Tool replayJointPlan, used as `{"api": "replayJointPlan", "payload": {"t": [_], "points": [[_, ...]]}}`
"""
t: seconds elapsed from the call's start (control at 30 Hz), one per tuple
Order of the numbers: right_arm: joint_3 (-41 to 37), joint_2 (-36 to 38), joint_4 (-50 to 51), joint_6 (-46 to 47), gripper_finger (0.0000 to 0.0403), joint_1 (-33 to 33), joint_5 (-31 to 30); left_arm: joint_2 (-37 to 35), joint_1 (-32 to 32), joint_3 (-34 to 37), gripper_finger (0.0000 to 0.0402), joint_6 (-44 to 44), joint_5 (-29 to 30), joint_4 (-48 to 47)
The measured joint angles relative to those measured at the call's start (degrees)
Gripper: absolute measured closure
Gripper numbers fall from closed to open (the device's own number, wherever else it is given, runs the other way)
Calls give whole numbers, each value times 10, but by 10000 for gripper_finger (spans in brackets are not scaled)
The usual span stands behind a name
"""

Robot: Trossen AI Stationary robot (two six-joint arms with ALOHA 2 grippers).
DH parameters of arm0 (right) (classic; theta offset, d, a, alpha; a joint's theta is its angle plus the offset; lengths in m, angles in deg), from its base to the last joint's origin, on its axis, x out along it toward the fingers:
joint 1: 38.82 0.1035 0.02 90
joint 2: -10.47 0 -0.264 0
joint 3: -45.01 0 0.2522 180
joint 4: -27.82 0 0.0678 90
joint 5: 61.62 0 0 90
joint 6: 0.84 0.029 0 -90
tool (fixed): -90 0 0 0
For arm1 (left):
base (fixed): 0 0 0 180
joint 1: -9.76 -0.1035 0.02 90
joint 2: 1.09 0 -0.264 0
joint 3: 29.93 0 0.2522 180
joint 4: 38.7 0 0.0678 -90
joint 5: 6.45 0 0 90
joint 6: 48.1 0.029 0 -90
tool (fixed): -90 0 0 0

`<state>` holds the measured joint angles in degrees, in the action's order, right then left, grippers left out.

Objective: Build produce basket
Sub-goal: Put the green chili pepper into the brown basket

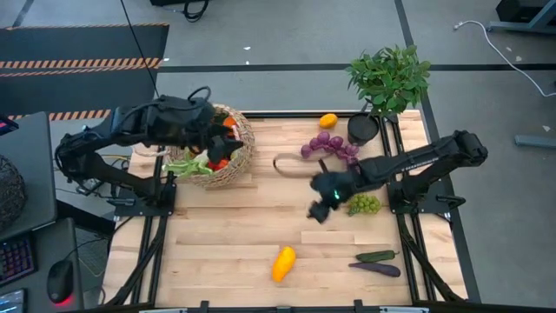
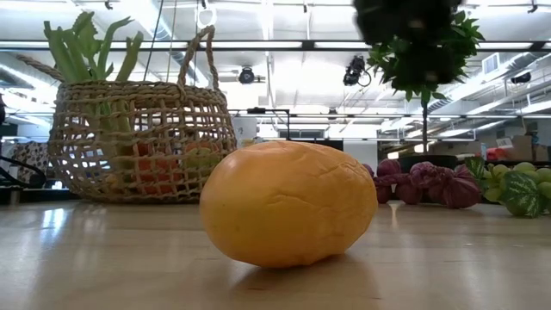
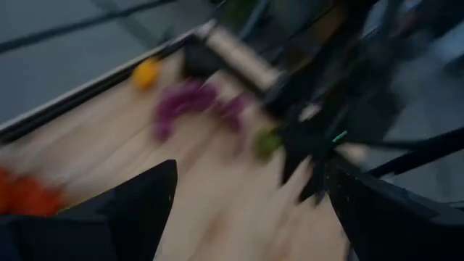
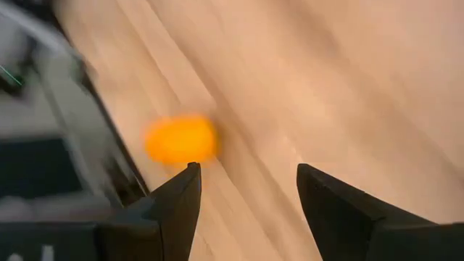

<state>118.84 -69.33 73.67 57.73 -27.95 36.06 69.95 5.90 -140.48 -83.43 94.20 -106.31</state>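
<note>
Several vegetables already fill the basket at upper left of the high view, where the left claw hovers over its rim, fingers spread wide and empty. More produce lies loose on the surface: red onions, green grapes, a yellow mango low at centre. The right claw, mid-frame beside the green grapes, stands partly open holding nothing; I judge that reaching toward the rounded mango risks nudging it and rolling it away.
</note>
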Motion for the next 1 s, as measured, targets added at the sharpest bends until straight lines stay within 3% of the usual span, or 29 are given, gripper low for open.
{"api": "replayJointPlan", "payload": {"t": [0.23, 0.4, 0.67, 1.0], "points": [[-1, 0, 158, -1, 167, 102, 25, 26, 48, 0, 45, 0, -1, 116], [-4, 0, 181, -2, 148, 174, 27, 49, 85, 0, 45, 0, 0, 119], [-5, -12, 236, 2, 91, 272, -35, 84, 130, 0, 45, -1, 8, 122], [-5, -96, 249, 4, 56, 367, -54, 107, 161, 0, 45, -42, 45, 133]]}}
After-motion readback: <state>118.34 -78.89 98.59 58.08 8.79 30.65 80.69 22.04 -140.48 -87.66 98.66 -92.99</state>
